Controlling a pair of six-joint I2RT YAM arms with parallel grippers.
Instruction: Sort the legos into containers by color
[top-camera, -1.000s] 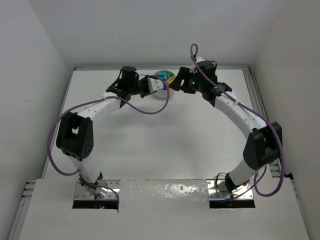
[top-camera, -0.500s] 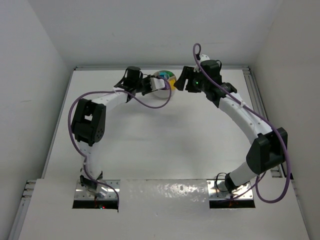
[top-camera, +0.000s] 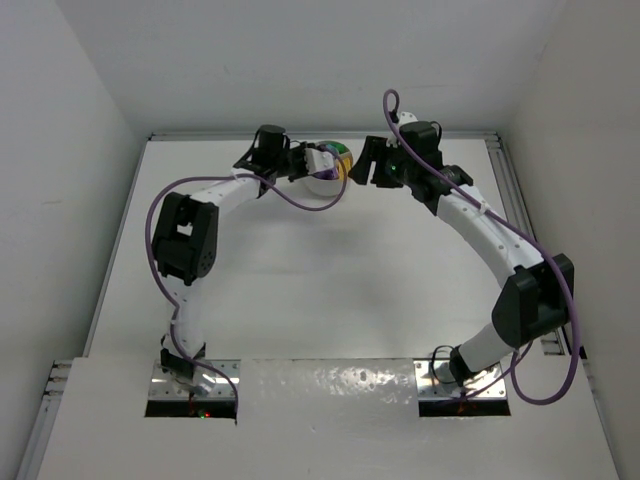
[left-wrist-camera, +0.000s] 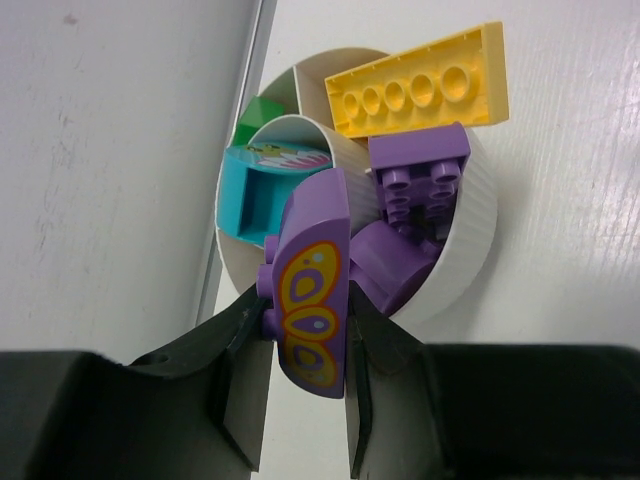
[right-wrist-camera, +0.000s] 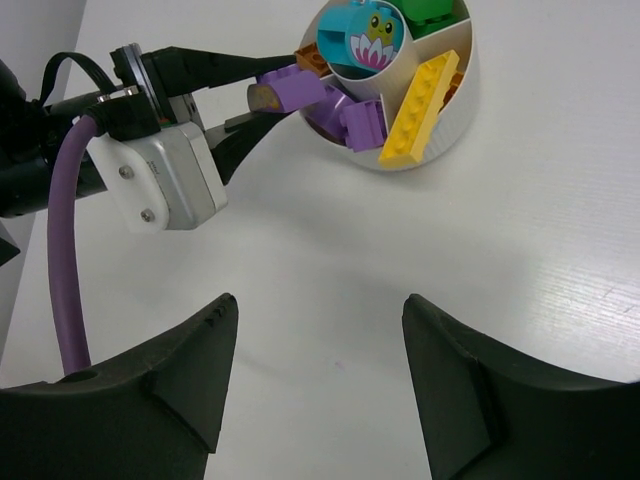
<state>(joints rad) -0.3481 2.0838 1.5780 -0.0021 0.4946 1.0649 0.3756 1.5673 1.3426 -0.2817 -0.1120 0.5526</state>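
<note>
Purple lego (left-wrist-camera: 312, 285) in left end effector (left-wrist-camera: 308, 335)

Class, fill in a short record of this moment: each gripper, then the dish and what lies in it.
left gripper: shut on a purple butterfly piece, at the rim of the dish
right gripper: open, empty, back from the dish
dish, middle: teal piece
dish, outer sections: yellow plate, purple bricks, green piece
</note>
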